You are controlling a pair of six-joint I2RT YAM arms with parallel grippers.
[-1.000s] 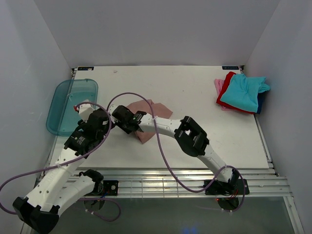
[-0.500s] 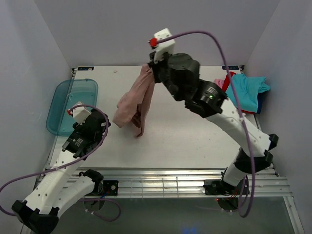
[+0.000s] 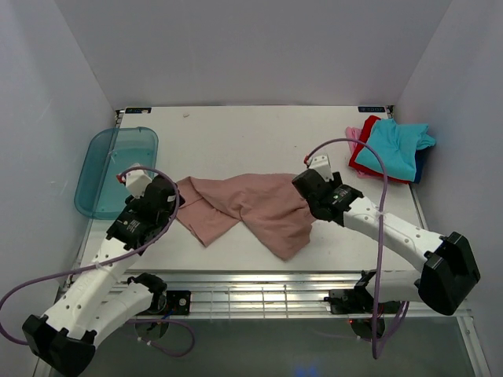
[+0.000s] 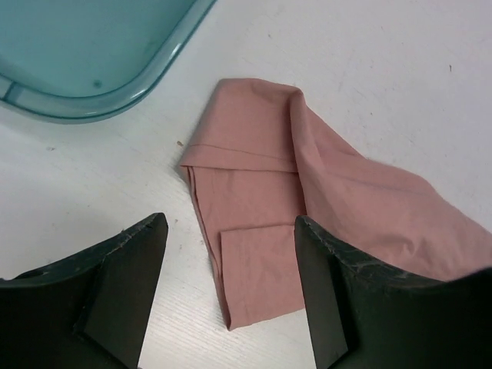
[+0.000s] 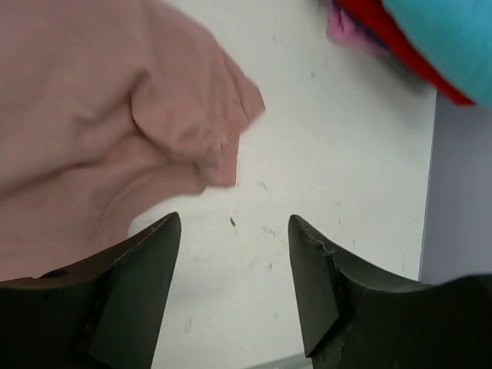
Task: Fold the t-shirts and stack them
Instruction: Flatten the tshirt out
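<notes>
R tool (image 5: 233, 227) open (empty), pink tee (image 3: 251, 206) just beside its tips; L tool (image 4: 231, 231) open over tee's other end.

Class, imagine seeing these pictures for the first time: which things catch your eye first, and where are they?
A crumpled dusty-pink t-shirt sprawls across the middle of the table, with the left gripper and right gripper open at either end. A stack of tees, turquoise on top, sits at the far right corner, and a teal tray at the far left.
</notes>
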